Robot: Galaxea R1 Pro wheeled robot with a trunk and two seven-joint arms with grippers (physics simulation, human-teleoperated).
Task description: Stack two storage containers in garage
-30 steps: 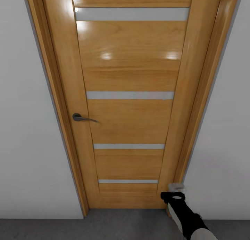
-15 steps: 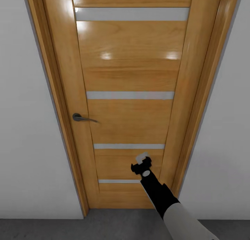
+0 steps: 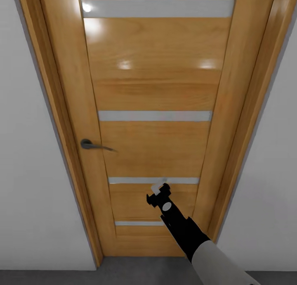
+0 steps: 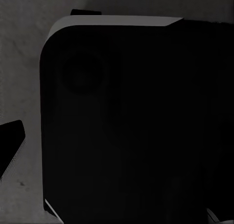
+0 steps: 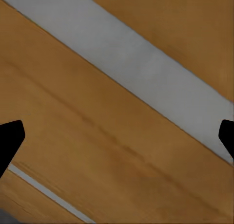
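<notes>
Setting: a white plaster wall (image 3: 33,186) either side of a doorway, with a strip of grey concrete floor (image 3: 136,272) at its foot.

Item 1, landmark: a glossy tan wooden door (image 3: 152,144) with four pale grey horizontal inlay strips, shut in its matching wooden frame (image 3: 57,124).

Item 2: a dark grey metal lever handle (image 3: 93,145), on the left side of the door, between the second and third strips.

Item 3: the right gripper (image 3: 159,192), on a black forearm rising from below right of the door. It stands at the third strip, near the door's middle, close to the panel or touching it. In the right wrist view the two black fingertips (image 5: 10,139) sit wide apart with only wood and a grey strip between them: open and empty.

Item 4: the left gripper. The left wrist view looks onto a dark rounded body (image 4: 131,126) over grey floor; one black fingertip (image 4: 9,148) shows at the edge. Whether it is open or closed cannot be told.

Change noted: a second ago the right gripper was low by the door's bottom right corner; it has since swung up and leftward across the panel, and the whole view has drawn slightly nearer the door.

Reading: probably a push to open the door. Neither orange-red storage container is in view, so their place cannot be told.
</notes>
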